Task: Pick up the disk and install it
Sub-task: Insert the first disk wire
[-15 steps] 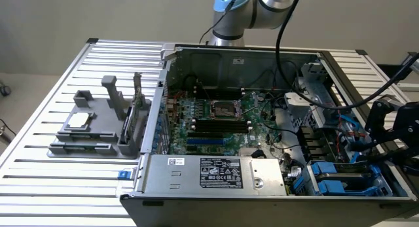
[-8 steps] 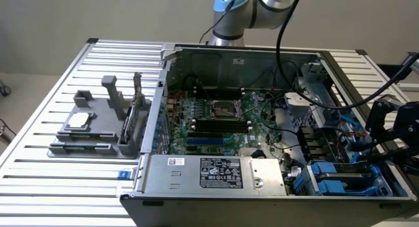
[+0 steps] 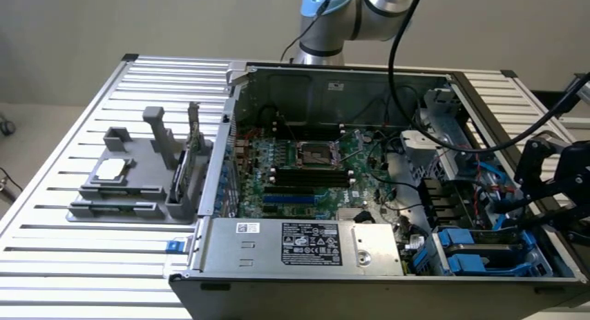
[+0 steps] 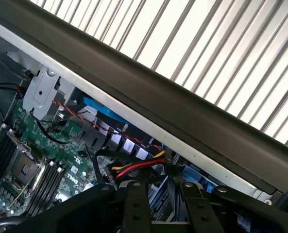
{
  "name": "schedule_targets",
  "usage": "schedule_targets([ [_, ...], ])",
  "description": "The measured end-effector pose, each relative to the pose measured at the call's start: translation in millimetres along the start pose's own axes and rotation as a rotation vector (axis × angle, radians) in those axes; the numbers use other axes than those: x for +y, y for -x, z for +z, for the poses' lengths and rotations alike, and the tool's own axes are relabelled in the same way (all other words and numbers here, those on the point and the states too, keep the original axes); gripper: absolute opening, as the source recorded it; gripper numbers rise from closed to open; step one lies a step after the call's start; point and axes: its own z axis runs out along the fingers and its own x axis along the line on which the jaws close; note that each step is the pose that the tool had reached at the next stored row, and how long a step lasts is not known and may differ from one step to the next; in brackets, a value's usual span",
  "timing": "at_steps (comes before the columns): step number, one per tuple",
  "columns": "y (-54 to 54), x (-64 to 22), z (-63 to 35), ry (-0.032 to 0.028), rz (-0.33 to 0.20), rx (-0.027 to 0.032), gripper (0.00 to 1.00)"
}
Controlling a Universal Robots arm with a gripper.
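Disk [image 3: 487, 242], framed in its blue carrier, sits in the drive bay at the near corner of the open computer case [image 3: 276, 282], on the exterior view's right. The pincer [image 3: 539, 195] hangs just above that bay, close to the case wall. Its fingers [image 4: 136, 204] stand apart, gripping nothing and touching nothing visible. Red, yellow and black cables [image 4: 134, 167] run close beneath them. A descent here could well snag those wires or knock a finger on the case rim, leaving the disk crooked.
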Motion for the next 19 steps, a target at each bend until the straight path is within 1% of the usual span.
schedule_targets([
  [3,0.5,1.1,-0.5,-0.0002,0.0,-0.0006,0.31],
  [10,4.0,7.1,-0.9,-0.0004,0.0,-0.0007,0.31],
  [16,4.5,6.0,-1.1,-0.0004,0.0,-0.0008,0.31],
  [19,2.8,2.8,-0.9,-0.0005,0.0,-0.0009,0.31],
])
